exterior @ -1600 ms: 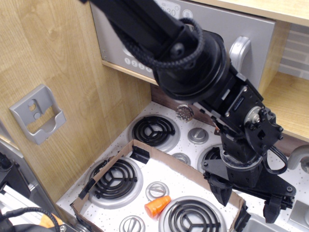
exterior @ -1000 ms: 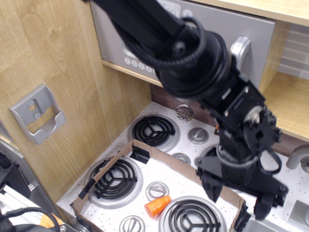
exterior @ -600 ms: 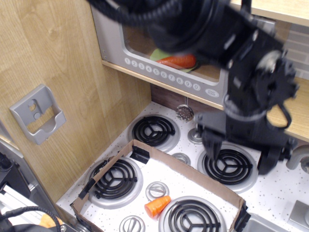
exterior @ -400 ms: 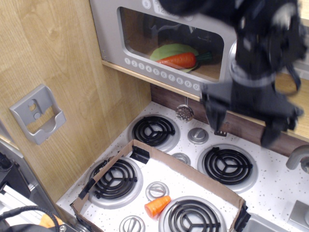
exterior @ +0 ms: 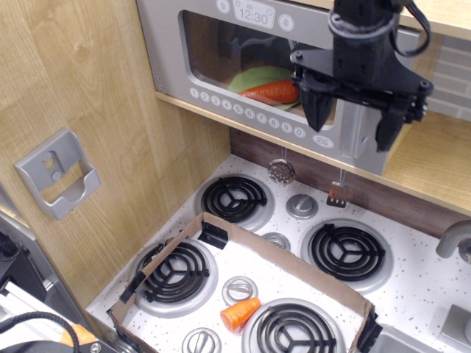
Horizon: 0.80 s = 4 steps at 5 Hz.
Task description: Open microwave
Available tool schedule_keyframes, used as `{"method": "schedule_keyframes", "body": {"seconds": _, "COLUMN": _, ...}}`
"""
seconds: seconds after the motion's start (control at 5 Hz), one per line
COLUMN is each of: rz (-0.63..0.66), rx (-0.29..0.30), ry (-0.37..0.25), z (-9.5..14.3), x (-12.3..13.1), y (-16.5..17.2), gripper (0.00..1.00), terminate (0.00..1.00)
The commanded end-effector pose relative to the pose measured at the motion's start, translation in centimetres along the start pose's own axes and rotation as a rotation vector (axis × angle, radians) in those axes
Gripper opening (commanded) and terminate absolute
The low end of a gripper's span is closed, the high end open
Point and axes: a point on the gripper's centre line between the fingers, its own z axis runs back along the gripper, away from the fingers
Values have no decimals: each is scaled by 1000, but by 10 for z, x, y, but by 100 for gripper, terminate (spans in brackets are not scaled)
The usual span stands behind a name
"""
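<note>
Toy kitchen, light wood panel walls. White speckled stovetop surface point(exterior: 434, 287) at the bottom with black coil burners point(exterior: 233, 198) and small silver knobs point(exterior: 302, 207). A shallow cardboard frame point(exterior: 291, 259) sits over the front burners; a small orange cone-shaped piece point(exterior: 241, 313) lies inside it, just beside a front knob. Grey wall bracket point(exterior: 56, 173) on the left wood panel, well apart from everything else.

Microwave point(exterior: 165, 37): silver-grey, up top on a wooden shelf point(exterior: 434, 165) above the stove. Clock display point(exterior: 253, 14) reads 12:30. Row of small round white buttons point(exterior: 246, 112) runs along the bottom edge of the front. Clear window shows a green plate with an orange carrot-like item point(exterior: 272, 91) on it inside. Door looks shut, flush with the front as far as I can tell.

Tool point(exterior: 353, 114): black, pointing down, in front of the microwave's right side. Released — the two fingers are spread apart, left finger point(exterior: 315, 107) over the window's right edge, right finger point(exterior: 390, 121) over the shelf side. The grey door-handle area point(exterior: 360, 143) sits between them; can't tell if either finger touches it. Nothing gripped.

A small strainer point(exterior: 280, 171) and a small spatula point(exterior: 337, 194) hang on the dark backsplash under the shelf. Curved grey faucet point(exterior: 452, 239) at the right edge.
</note>
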Motion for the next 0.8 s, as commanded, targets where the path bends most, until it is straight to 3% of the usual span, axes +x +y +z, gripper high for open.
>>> {"method": "schedule_keyframes", "body": {"seconds": 0.0, "rz": -20, "rx": 36, "ry": -54, "z": -2, "x": 22, "y": 6, "gripper": 100, "terminate": 0}}
{"method": "schedule_keyframes", "body": {"seconds": 0.6, "rz": -70, "rx": 11, "ry": -57, "z": -11, "x": 39, "y": 11, "gripper": 100, "terminate": 0}}
